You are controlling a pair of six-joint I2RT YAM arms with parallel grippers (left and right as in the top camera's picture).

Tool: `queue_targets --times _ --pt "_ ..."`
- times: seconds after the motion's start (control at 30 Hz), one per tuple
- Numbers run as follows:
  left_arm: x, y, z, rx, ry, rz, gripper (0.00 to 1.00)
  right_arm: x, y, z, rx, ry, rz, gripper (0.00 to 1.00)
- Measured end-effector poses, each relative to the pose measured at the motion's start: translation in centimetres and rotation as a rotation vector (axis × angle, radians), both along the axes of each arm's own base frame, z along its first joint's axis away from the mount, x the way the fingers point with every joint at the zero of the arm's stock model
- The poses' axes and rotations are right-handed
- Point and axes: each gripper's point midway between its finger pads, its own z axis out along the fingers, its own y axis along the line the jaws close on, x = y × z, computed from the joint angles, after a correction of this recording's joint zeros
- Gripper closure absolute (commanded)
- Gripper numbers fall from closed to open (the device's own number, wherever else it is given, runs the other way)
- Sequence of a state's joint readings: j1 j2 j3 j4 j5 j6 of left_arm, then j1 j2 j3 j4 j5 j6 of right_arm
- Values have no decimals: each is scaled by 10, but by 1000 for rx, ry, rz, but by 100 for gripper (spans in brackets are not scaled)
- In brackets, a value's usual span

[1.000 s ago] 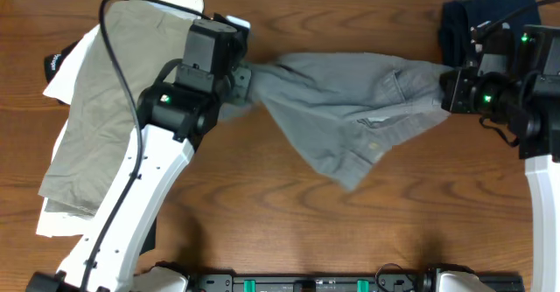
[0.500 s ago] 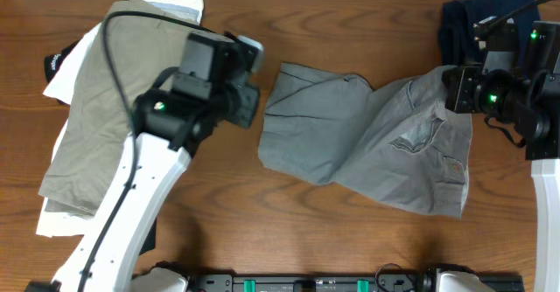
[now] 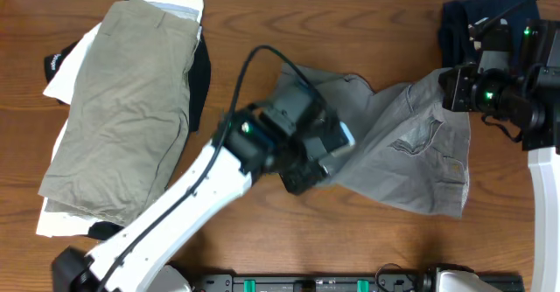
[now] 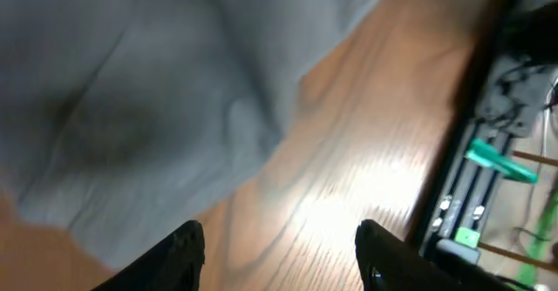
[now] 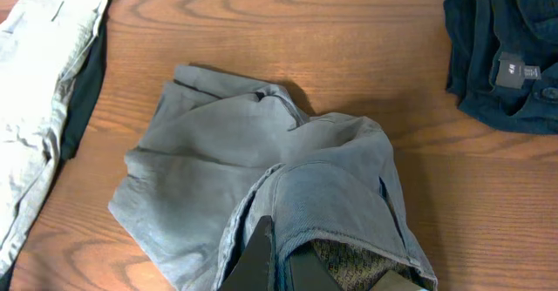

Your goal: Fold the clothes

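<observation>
Grey shorts (image 3: 402,161) lie crumpled right of table (image 3: 262,231) centre, 2 o'clock corner pinched by the right gripper (image 3: 448,91); left gripper (image 4: 279,256) hovers spread, empty, at their 8 o'clock edge; best pinch that hem squarely, then draw flat.

We see the grey shorts (image 3: 402,152) lying crumpled across the middle of the worktop (image 3: 262,21). Our left arm (image 3: 175,212) stretches in from the lower left, with its jaws over the shorts' left edge. At the right edge, our right jaws grip the shorts' upper corner. At upper left, khaki shorts (image 3: 122,108) top a pile. A navy garment (image 3: 459,21) lies at upper right.
</observation>
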State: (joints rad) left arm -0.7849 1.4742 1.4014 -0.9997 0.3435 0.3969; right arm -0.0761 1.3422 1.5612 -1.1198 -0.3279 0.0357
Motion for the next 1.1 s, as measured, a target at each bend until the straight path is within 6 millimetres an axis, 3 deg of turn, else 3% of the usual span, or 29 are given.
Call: queue_targets --times 0.13,0.2,0.3,0.43,0.57,0.77,0.87,0.93,1.1 --pt "1 -39 24 -141 -115 -42 38 0 0 0 -1 0 3 99" --pt "6 -57 24 -201 -153 -17 37 0 0 0 -1 0 3 99" --pt "17 -71 4 -239 -170 57 37 0 0 0 -1 -1 4 99" --pt "32 -76 -38 -240 -168 165 34 1 0 0 -1 -2 4 99" --pt "39 -80 -54 -257 -171 208 32 1 0 0 -1 -2 4 99" --pt "42 -82 -53 -276 -159 242 31 1 0 1 -1 -5 4 99" --pt "48 -89 -59 -285 -167 245 17 2 0 1 -1 -10 4 99" --pt "54 -97 -69 -290 -166 250 11 2 0 1 -2 -10 4 99" --pt "65 -109 -110 -264 -146 263 10 2 0 1 -2 -10 4 99"
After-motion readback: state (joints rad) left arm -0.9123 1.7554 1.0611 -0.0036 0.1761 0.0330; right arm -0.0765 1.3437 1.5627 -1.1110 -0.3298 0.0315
